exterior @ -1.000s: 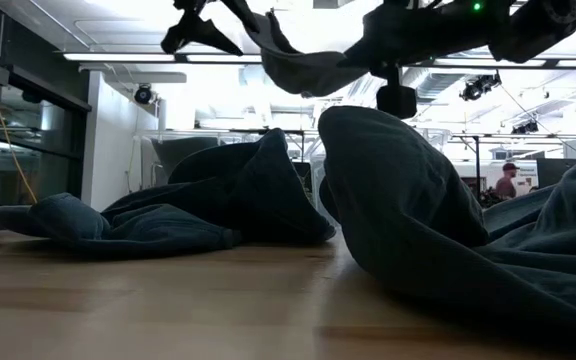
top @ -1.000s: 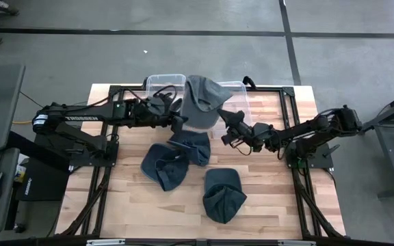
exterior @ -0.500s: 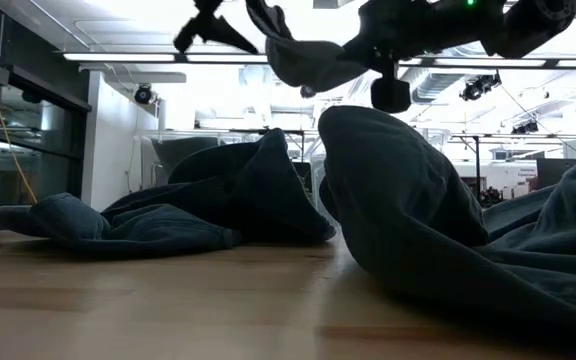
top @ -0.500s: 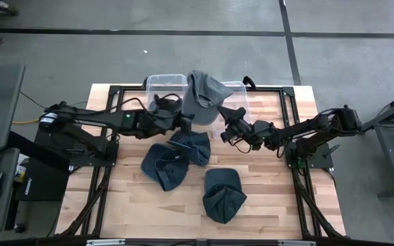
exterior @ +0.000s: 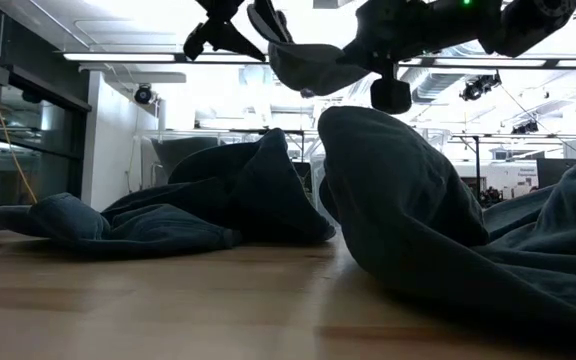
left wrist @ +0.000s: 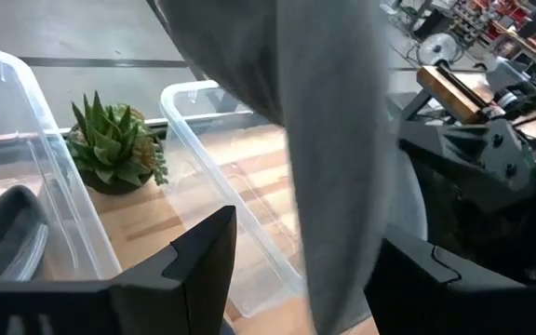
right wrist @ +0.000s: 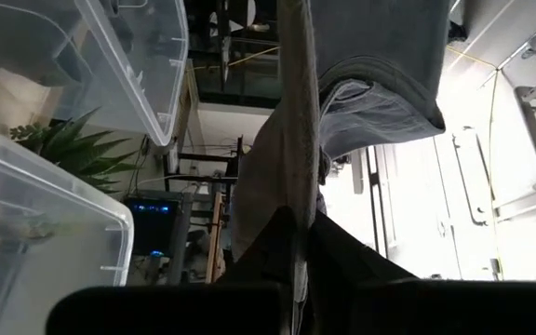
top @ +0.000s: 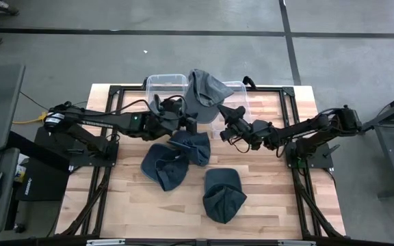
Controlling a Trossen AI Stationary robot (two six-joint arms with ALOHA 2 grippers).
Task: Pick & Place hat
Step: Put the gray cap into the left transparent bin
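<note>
Lying nearest the front edge of the worktop (top: 265, 198), one dark hat (top: 224, 194) sits well apart from both pincers, on the near side of them. A second crumpled hat (top: 175, 158) lies just below the left pincer (top: 189, 123), on the wood between the two arms. In the low view these two fill the foreground as dark folds of cloth.

Above them, the right pincer (top: 226, 116) is clenched on the edge of a third, grey hat (top: 204, 92); its wrist view shows the fabric (right wrist: 291, 140) pinched between the dark fingers (right wrist: 338, 256). That hat hangs in the air, clear of the worktop, stretched from the right pincer toward the far side and draped over the gap between two clear plastic bins (top: 166, 85). The left pincer is released, its fingers (left wrist: 203, 256) spread apart, with the hanging cloth (left wrist: 333, 140) just in front of them.

Beyond the left pincer, a small green plant (left wrist: 114, 144) stands between the bin walls. Past the bins lies grey floor (top: 183, 41).
</note>
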